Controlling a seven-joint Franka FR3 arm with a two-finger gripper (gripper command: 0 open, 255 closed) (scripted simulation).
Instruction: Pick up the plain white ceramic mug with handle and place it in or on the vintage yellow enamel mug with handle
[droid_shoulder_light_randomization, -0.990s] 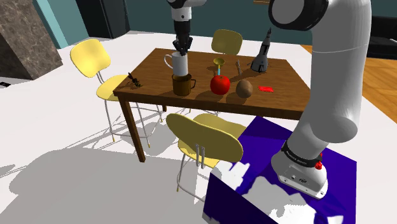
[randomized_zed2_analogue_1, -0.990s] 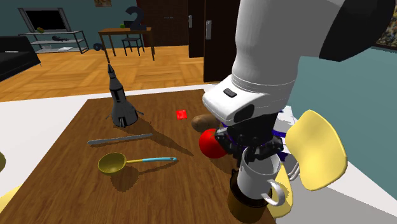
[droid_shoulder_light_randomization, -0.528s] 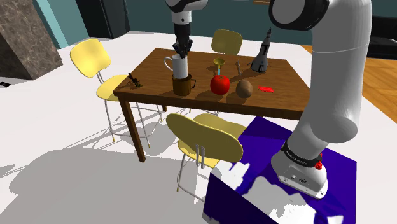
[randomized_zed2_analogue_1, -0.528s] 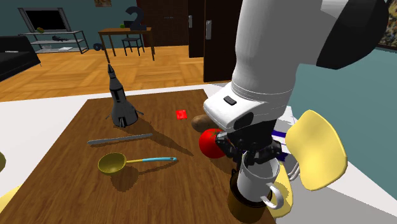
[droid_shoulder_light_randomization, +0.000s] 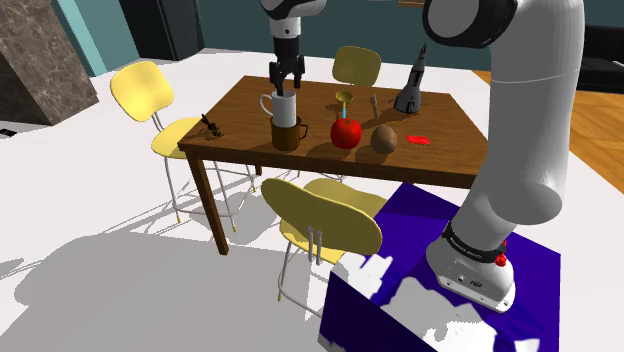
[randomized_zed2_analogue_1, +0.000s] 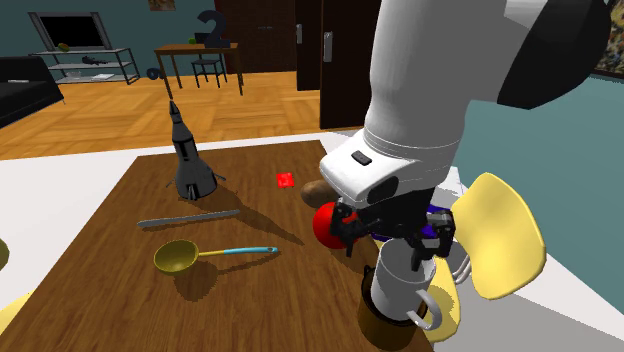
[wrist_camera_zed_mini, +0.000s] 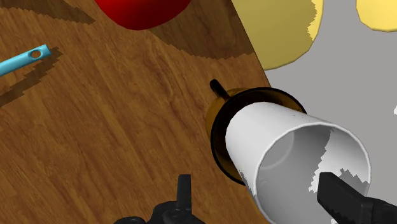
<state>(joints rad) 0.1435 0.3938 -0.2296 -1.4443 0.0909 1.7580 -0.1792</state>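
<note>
Pointing down, end effector spread over white mug

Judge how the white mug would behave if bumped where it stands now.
Likely tippy: the white mug stands tall out of the brownish-yellow mug, only its base seated. It probably would not roll away, since the lower rim rings it. Its smooth wall looks slippery for the open claw.
</note>
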